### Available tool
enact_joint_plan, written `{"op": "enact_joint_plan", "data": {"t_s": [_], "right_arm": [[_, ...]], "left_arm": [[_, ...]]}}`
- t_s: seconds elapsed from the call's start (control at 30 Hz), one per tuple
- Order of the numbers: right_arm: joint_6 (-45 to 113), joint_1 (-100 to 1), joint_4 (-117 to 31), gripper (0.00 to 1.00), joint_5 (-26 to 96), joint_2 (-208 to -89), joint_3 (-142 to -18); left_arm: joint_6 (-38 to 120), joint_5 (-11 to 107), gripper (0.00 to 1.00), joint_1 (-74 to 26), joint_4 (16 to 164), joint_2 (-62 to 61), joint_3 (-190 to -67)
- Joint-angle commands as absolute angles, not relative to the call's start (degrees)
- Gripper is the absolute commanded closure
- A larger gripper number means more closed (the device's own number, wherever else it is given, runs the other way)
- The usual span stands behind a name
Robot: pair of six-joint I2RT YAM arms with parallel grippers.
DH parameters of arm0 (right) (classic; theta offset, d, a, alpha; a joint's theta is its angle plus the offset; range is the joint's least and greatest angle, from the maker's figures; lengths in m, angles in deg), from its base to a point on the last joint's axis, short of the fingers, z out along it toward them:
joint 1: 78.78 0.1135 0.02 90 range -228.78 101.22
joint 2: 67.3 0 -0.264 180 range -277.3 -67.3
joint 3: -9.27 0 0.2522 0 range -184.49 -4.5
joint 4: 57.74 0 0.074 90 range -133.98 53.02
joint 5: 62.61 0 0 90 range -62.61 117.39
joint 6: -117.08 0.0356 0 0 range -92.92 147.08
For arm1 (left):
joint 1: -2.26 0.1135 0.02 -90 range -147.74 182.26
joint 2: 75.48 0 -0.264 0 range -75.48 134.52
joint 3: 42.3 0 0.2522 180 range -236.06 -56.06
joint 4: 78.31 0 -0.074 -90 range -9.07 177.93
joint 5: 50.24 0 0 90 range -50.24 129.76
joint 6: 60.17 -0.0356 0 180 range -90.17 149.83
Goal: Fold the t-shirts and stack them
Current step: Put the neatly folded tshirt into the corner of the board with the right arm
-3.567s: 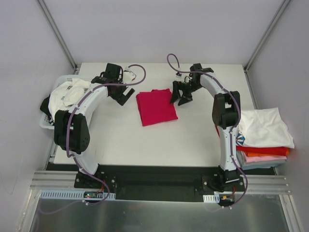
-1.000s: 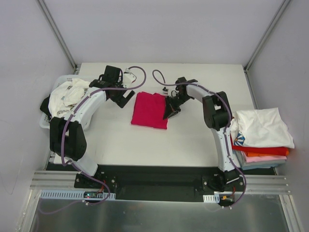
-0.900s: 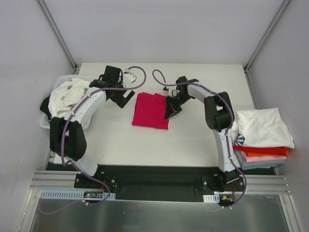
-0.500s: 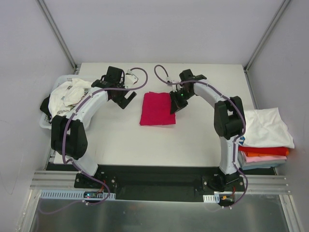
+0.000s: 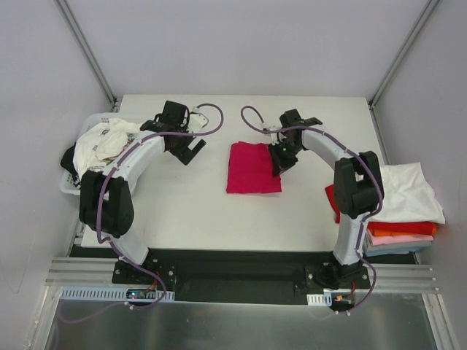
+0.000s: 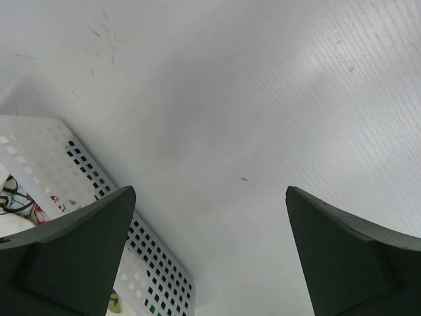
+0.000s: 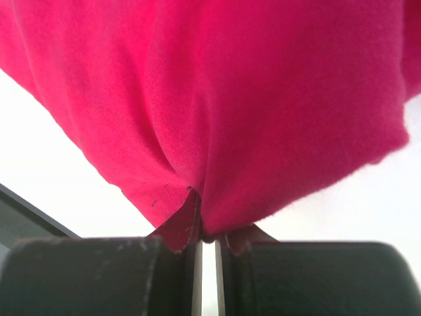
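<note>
**My right claw (image 7: 209, 228) pinches the crimson t-shirt (image 5: 252, 168); my left claw (image 5: 191, 149) hangs wide open, holding nothing.**

The folded crimson t-shirt is being pulled to the right near the middle of the counter (image 5: 211, 215). My right claw is closed almost tight on a fold at its right edge. My left claw hovers over the far left of the counter, near the white basket (image 6: 41, 153), where white printed t-shirts (image 5: 102, 142) are heaped. At the near right, by the counter's edge, sits a stack of folded t-shirts (image 5: 401, 195), with a white one on top and red, orange and pink beneath.
</note>
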State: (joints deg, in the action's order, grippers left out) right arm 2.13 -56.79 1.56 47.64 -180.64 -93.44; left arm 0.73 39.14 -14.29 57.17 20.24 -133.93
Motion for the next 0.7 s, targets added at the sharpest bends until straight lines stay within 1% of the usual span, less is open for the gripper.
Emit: {"op": "enact_joint_plan", "data": {"t_s": [0.0,0.4,0.67], "right_arm": [[0.28,-59.44,4.45,0.99,43.31,-173.04,-91.77],[-1.92,-64.63,13.4,0.99,38.03,-160.03,-87.55],[-4.38,-71.04,19.83,0.99,37.33,-155.54,-86.5]], "left_arm": [[0.65,38.35,0.01,-14.7,56.64,20.06,-135.43],[0.92,39.67,0.01,-15.4,56.64,19.01,-134.11],[1.0,42.13,0.01,-15.66,56.64,16.81,-133.67]]}}
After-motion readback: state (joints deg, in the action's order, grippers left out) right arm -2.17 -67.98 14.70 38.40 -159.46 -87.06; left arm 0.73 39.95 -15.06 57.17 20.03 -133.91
